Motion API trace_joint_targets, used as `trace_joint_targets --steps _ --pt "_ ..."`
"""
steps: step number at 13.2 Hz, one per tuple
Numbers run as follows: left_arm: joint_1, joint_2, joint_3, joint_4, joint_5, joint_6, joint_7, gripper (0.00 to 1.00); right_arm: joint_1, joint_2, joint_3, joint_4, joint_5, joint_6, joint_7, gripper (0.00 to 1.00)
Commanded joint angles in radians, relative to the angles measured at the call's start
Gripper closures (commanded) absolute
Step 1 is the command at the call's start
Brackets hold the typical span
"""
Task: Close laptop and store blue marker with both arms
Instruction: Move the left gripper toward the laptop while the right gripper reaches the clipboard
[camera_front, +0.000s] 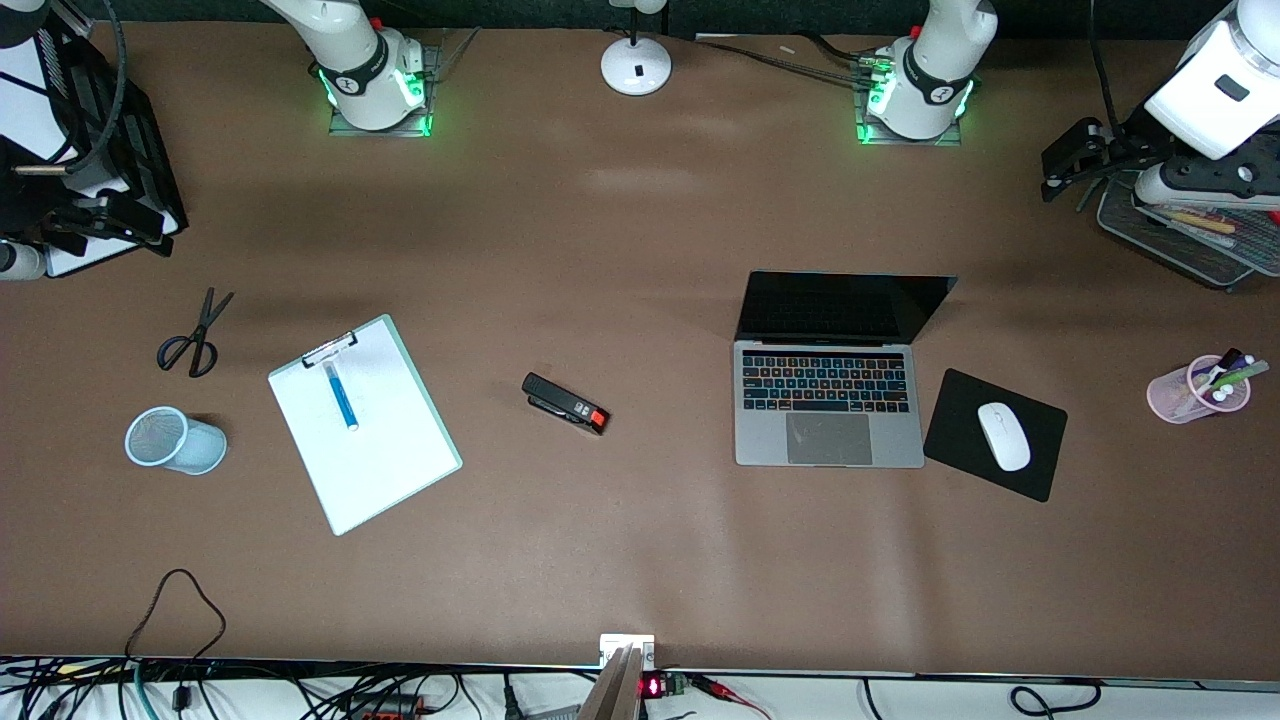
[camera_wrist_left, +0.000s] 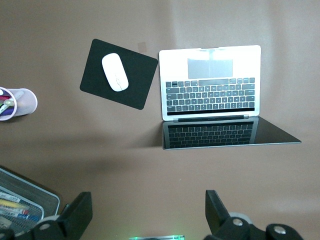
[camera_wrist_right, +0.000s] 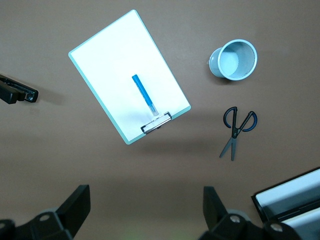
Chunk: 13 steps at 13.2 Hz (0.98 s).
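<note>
Nothing started yet, by the look of it: laptop sits open toward the left arm's end of the table, screen up, keyboard bare, with the mouse pad and mouse just beside it. Marker lies on the clipboard toward the right arm's end, pale end under the clip, touching no gripper. Both arms wait high. Left gripper hangs over the bare table between its base and the laptop, fingers spread wide, holding nothing. Right gripper hangs over the table between its base and the clipboard, also wide and empty. Step in hand, my read: approach. Next move calls for the left arm to come down on the top edge of the screen and push the lid onto the keys; the right arm needs to drop onto the marker, fingers across its barrel, and lift it clear of the clip. Likely store: the blue mesh cup, standing upright near the clipboard; can't confirm that's the target. Pink cup with pens sits out at the left arm's end. Hard to tell: whether the clip actually pinches the marker. Both grippers are near the sides of the front view; the wrist views show only the fingertips. Scissors and stapler are well apart from either path.
</note>
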Motion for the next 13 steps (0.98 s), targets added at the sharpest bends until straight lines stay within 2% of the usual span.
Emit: trace_joint_targets --steps 1,4,13 --pt "-0.001 0.004 -0.015 -0.003 -0.026 -0.02 0.008 0.0 -0.003 0.036 0.003 -0.001 -0.011 0.014 -0.009 0.0" --pt "-0.003 0.004 -0.027 -0.054 -0.028 -0.019 0.007 0.0 0.003 0.091 0.006 -0.003 -0.005 0.028 -0.008 0.0" --pt "-0.001 0.004 -0.104 -0.279 -0.034 0.041 -0.013 0.0 0.052 0.339 0.007 0.028 0.0 0.216 -0.037 0.0"
